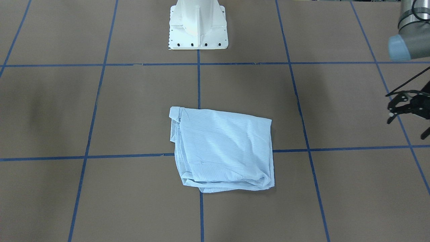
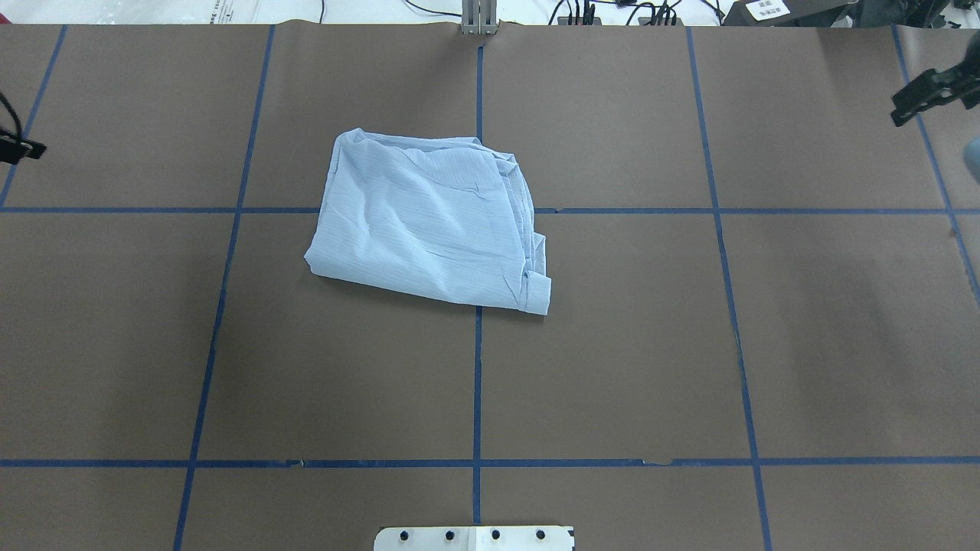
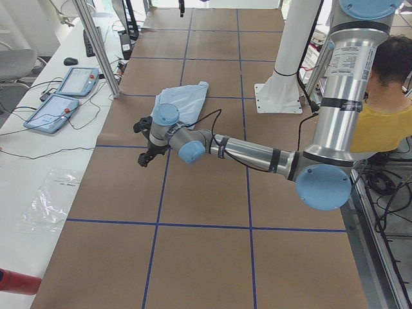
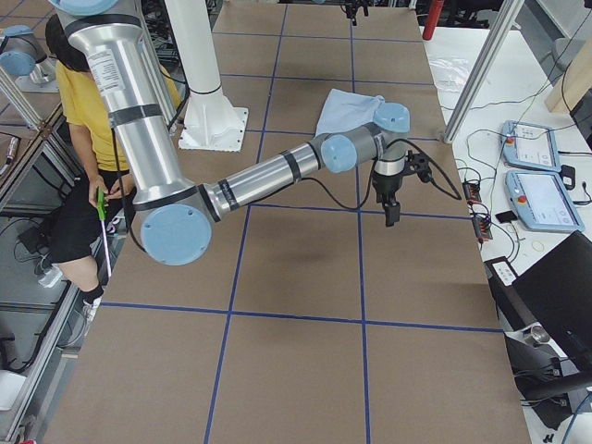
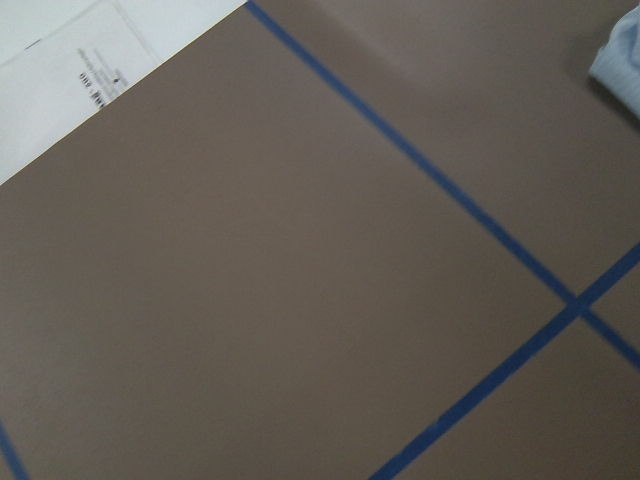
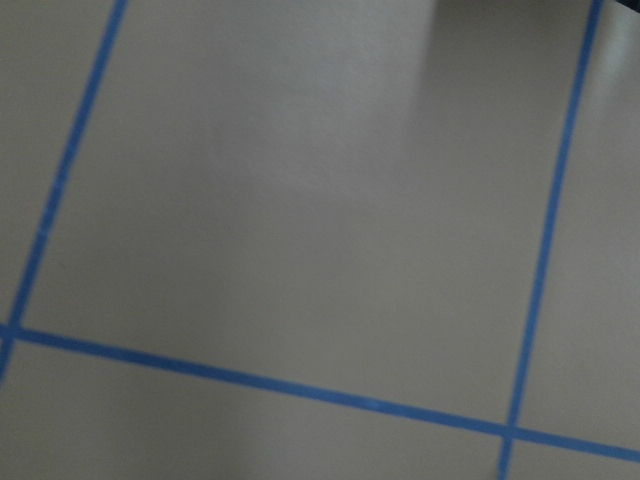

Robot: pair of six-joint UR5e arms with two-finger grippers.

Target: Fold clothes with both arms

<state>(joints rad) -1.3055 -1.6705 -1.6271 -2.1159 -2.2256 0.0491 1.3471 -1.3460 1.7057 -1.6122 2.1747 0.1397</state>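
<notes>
From the front, the shirt [image 1: 223, 151] lies folded in a small bundle in the middle of the table [image 1: 134, 111]. The left gripper [image 1: 396, 109] hangs far off to the side, holding nothing. From above, the right gripper [image 2: 911, 103] is far away too, also empty. I cannot tell if either one's jaws are open. The side views show the left arm [image 3: 257, 154] and the right arm [image 4: 268, 180] well apart from the shirt. The folding looks about done. I think any next move is just smoothing the messy edges.

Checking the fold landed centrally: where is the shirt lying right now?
In the overhead view the shirt lies folded over a crossing of the blue tape lines in the far half of the table, mostly left of the centre line.
</notes>
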